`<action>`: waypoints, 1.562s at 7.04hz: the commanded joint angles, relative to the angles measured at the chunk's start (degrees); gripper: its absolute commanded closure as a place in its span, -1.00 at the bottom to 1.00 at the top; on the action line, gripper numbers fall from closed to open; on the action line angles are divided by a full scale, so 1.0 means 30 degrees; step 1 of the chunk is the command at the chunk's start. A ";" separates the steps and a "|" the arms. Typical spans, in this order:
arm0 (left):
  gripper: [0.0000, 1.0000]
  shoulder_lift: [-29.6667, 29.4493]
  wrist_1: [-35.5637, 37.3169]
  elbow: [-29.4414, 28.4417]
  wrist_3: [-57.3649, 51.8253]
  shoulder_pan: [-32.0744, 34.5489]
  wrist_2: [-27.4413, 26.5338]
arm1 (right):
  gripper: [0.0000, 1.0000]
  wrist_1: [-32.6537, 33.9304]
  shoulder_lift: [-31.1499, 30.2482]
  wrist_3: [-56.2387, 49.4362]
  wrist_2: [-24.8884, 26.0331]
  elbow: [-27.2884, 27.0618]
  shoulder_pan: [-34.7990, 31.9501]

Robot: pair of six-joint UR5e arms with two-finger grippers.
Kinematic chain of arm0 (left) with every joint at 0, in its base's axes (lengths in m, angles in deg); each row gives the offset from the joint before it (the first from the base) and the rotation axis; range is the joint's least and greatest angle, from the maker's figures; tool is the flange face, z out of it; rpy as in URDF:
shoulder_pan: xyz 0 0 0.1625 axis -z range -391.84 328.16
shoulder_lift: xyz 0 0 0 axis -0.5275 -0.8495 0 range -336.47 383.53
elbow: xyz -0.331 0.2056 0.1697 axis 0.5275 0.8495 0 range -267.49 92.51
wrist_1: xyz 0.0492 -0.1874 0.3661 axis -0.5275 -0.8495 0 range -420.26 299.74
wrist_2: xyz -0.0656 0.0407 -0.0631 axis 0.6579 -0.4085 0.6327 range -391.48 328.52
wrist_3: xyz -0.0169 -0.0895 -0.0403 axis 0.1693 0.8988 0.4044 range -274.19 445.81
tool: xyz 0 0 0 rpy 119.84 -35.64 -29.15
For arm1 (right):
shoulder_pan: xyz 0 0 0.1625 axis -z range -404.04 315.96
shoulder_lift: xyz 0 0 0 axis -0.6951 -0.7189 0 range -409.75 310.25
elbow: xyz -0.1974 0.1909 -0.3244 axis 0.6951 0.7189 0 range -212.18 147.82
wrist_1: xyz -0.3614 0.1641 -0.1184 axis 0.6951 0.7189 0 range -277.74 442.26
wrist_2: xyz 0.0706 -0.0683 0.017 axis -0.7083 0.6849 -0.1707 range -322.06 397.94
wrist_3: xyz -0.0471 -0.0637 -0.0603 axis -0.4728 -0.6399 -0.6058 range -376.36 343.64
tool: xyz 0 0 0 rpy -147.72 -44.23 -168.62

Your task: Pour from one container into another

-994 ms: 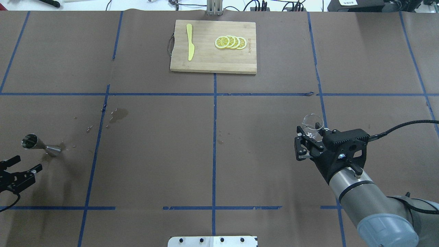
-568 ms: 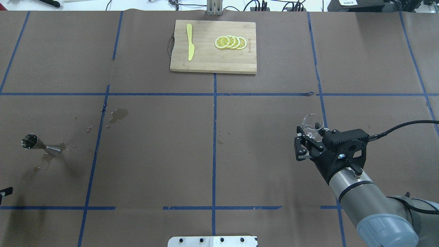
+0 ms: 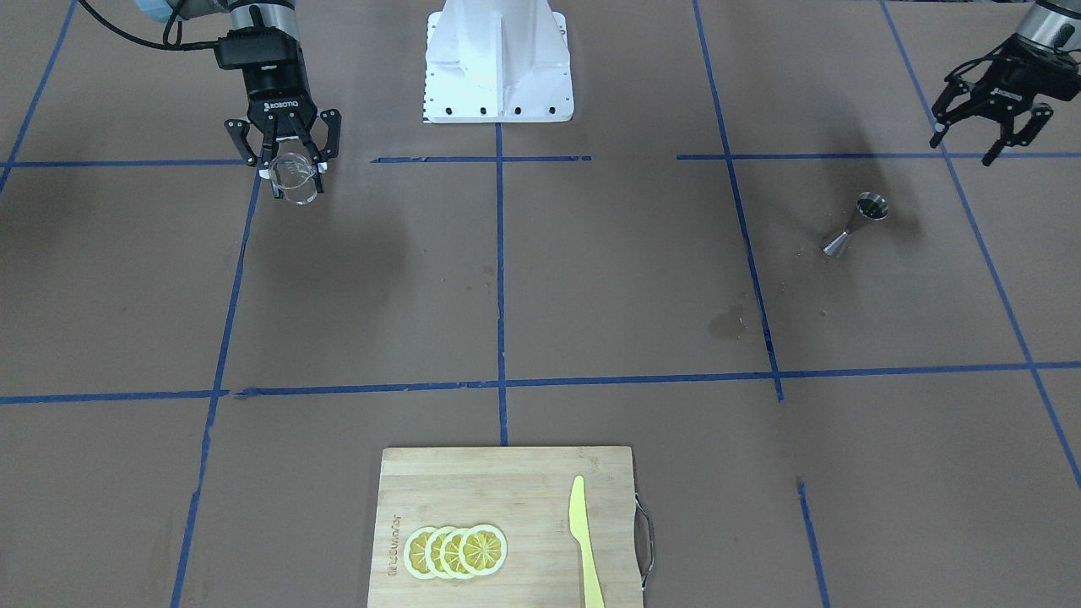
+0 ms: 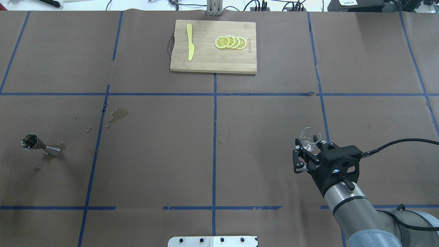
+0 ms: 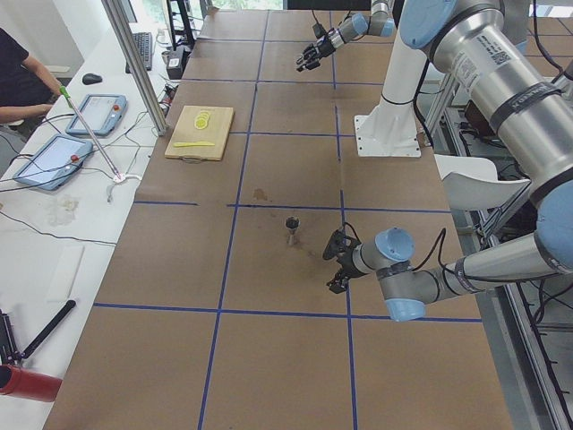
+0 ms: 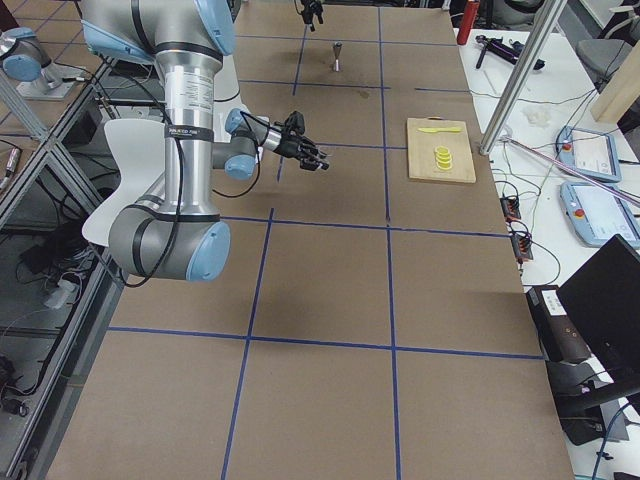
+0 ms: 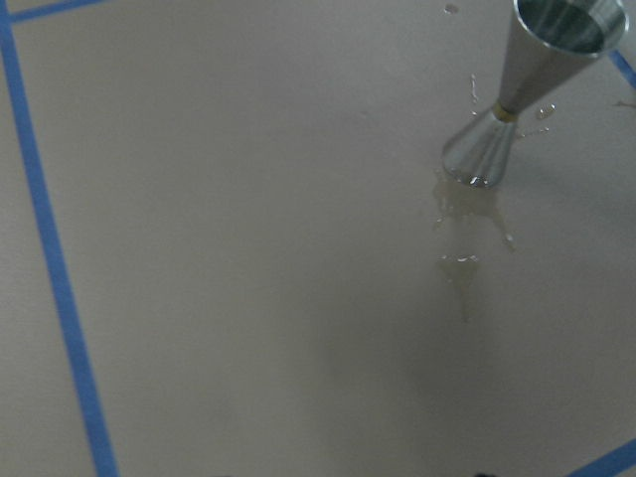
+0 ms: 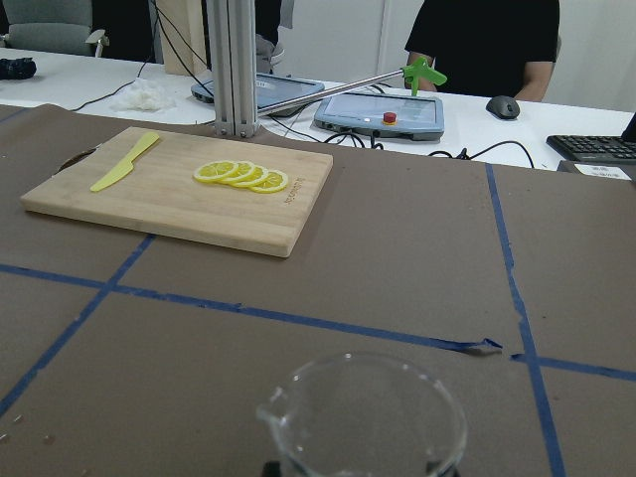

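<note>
**Desk:** Where do we stand on the pour?

**Me:** My right gripper (image 3: 294,169) is clamped on the glass tumbler (image 4: 310,136), upright and lifted off the table, on my right side. The jigger (image 4: 39,144) stands upright far over on my left, well apart from it. My left gripper (image 3: 984,127) hangs nearer the base than the jigger, fingers spread wide, holding nothing.

**Desk:** Anything in the glass?

**Me:** It looks empty from the wrist camera, but with clear glass I can't be sure. There are wet splashes (image 7: 467,214) around the jigger's foot, so I'd judge the pour is done, and sloppily. What's left is setting the tumbler down. I can't tell how full the jigger is.

**Desk:** Obstacles?

**Me:** None close. The cutting board (image 4: 212,65) sits at the far edge with lemon slices (image 4: 230,42) and a yellow knife (image 4: 190,41) on it, well clear of both arms. The brown paper (image 4: 154,154) between glass and jigger carries only stains.
</note>
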 commanded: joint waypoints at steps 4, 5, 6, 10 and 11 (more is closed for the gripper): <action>-1.00 -0.8065 2.1635 0.2497 -1.2092 1.2008 0.4933 | 1.00 -0.0062 -0.0386 0.3238 0.1322 0.1885 0.0779; -1.00 -0.9880 2.5654 0.2969 -1.3409 1.3385 0.4935 | 1.00 -0.0062 -0.0386 0.3651 0.1674 0.2328 0.0750; -1.00 -1.0537 2.7898 0.3263 -1.4321 1.4210 0.4935 | 1.00 -0.0671 -0.0734 0.3771 0.1707 0.2477 0.0721; -1.00 -1.0250 2.8096 0.3501 -1.4947 1.4366 0.4964 | 1.00 -0.4867 -0.3257 0.3860 0.1766 0.4555 0.0575; -1.00 -1.0250 2.8184 0.3501 -1.4917 1.4365 0.4993 | 1.00 -0.4896 -0.3287 0.4383 0.1766 0.5284 0.0574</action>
